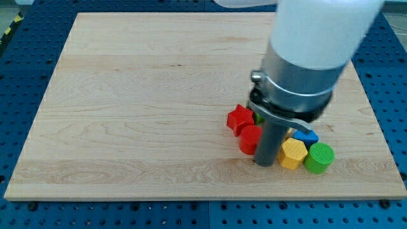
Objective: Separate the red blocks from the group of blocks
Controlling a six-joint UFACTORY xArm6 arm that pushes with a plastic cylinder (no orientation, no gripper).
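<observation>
The blocks lie in one cluster at the lower right of the wooden board [127, 95]. A red star block [240, 118] is at the cluster's left. A red cylinder-like block [248, 138] sits just below and right of it. My tip [265, 163] stands directly right of that red block, touching or nearly touching it. A yellow hexagon block [292, 153] is right of the tip, a green cylinder [318, 158] further right. A blue block [307, 135] peeks out above the yellow one. A sliver of green [258, 117] shows right of the star. The arm hides the rest.
The arm's large grey and white body [305, 57] covers the board's upper right. The board rests on a blue perforated table [19, 76]. The board's bottom edge runs close below the cluster.
</observation>
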